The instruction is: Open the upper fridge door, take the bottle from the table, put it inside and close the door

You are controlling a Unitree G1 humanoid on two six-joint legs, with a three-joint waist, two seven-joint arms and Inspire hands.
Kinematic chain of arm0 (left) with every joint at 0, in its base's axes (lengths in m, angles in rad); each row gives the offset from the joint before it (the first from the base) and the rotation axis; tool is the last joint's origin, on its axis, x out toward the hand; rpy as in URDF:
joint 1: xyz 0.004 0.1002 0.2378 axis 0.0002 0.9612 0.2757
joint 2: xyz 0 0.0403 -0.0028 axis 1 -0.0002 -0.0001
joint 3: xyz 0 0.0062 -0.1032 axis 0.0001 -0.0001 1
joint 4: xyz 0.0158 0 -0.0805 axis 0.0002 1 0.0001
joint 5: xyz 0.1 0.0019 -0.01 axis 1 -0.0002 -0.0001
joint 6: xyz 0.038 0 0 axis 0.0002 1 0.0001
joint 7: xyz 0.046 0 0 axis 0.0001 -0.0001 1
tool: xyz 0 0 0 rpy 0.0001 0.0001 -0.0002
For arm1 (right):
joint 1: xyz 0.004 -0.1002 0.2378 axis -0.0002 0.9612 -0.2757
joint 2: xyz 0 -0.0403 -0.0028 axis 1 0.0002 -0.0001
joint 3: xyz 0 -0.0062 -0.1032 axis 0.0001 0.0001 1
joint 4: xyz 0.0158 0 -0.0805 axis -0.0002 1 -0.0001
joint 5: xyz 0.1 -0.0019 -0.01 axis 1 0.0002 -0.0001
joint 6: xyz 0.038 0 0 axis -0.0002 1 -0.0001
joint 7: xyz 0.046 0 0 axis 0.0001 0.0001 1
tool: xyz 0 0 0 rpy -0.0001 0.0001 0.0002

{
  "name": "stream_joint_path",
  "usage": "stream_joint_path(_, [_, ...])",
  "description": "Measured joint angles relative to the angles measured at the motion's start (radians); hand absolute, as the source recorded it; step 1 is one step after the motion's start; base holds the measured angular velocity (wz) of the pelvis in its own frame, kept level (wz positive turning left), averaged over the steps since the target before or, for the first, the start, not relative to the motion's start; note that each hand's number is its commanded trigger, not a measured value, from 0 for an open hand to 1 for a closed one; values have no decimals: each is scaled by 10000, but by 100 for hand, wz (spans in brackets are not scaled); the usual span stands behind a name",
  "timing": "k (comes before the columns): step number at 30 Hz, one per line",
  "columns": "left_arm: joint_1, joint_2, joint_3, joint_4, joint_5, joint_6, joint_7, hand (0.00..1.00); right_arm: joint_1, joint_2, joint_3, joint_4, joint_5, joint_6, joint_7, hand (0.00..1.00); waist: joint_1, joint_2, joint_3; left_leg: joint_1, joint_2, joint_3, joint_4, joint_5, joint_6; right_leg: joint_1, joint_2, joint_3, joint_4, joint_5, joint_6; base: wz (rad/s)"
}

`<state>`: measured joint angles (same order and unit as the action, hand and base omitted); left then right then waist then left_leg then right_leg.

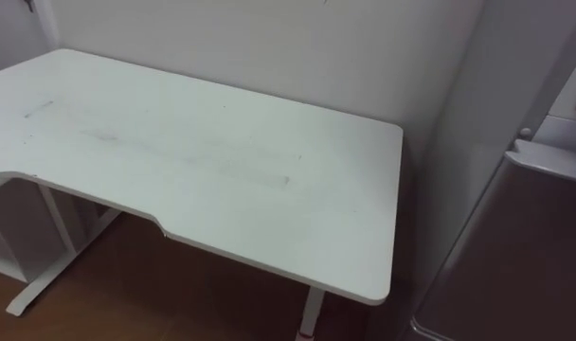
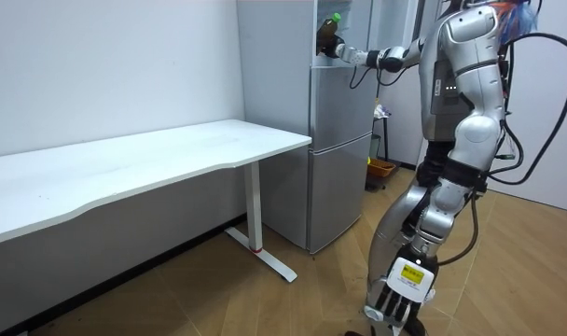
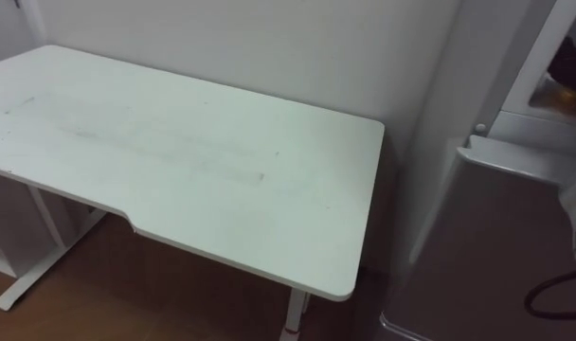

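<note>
One bottle by robot hand, one fridge

Seen from the robot's head, the table lies at 11 o'clock, with its far edge along the wall. The fridge stands at 2 o'clock, just beside the table's right end, with 3 compartments, 1 above the other. In the room view the robot stands on the floor before the fridge. The bottle is at the upper compartment's opening, by the open right hand. Behind the fridge, at its 3 o'clock in that view, sits perhaps a small bin.
</note>
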<state>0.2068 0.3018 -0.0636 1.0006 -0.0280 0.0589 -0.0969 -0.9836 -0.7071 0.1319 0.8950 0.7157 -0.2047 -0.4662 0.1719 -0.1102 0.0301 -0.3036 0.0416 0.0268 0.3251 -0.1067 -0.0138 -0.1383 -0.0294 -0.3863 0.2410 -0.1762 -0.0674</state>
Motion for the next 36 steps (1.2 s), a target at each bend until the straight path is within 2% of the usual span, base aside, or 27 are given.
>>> stream_joint_path(9, [60,3,119,0,-103,-18,-1,0,-2,-76,12,-9,-175,144,44,0,15,-45,-45,-19,-25,6,-26,22,-1,-138,-56,44,170,-36,-11,0])
stream_joint_path(14, [77,0,378,3,-206,96,-1,0,-120,-160,6,351,366,359,623,0,-18,-76,-98,10,-10,21,45,23,-2,-50,-41,27,112,-25,-23,1])
stream_joint_path(18, [150,-6,644,-159,-205,361,0,0,-414,-475,6,888,1115,971,1328,0,-32,-39,-147,7,-22,-94,117,19,2,100,0,-78,-56,19,1,9])
stream_joint_path(20, [276,-11,806,-245,-207,501,0,0,-495,-517,3,1262,1106,1095,1717,0,-101,9,-252,34,-49,-185,117,19,4,249,51,-116,-236,72,38,13])
stream_joint_path(22, [442,-8,1022,-298,-199,697,0,0,-822,-594,9,1927,1095,1450,2210,0,-150,76,-323,285,-130,-279,-60,35,19,443,55,-114,-354,74,78,14])
stream_joint_path(25, [709,-5,1183,-374,-210,772,0,0,-1076,-740,12,2407,1174,1913,2596,0,-142,41,-353,619,-207,-279,-351,93,27,634,-17,-65,-363,15,129,4])
stream_joint_path(30, [822,-13,1324,-355,-208,1055,0,0,-1190,-793,12,2502,1499,2294,3077,0,-213,-60,-335,700,-201,-262,-369,130,-5,676,-9,-38,-371,26,99,-1])
stream_joint_path(34, [748,-13,1422,-373,-200,1109,0,0,-1230,-864,4,2529,2090,2506,3416,0,-271,-130,-282,703,-193,-247,-369,124,-8,674,0,-15,-373,26,98,0])
stream_joint_path(36, [717,-33,1423,-380,-190,1146,0,0,-1253,-868,3,2526,2643,2549,3504,0,-269,-161,-284,712,-196,-220,-400,124,-8,654,-12,4,-354,24,98,-5])
